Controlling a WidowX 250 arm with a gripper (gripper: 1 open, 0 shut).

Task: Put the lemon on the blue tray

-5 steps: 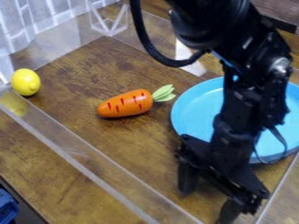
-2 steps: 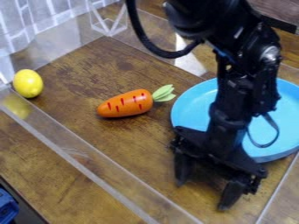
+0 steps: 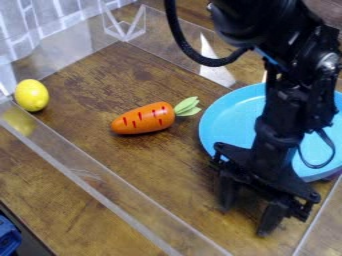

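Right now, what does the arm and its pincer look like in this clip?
The arm is mostly black, built of chunky rounded segments. A thin black cable loops off its upper part. The pincer is black too, with blocky, squared fingers. No markings are visible.

Small yellow toy lemon [image 3: 30,95] placed far left of large round blue plastic tray [image 3: 241,120], on brown wooden table [image 3: 120,70]. Orange toy carrot with green leaves [image 3: 147,118] laid between them, nearer tray. Black gripper [image 3: 267,205] positioned at tray's front edge.

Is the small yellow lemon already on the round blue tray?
No, the small yellow lemon sits at the table's far left, apart from the round blue tray.
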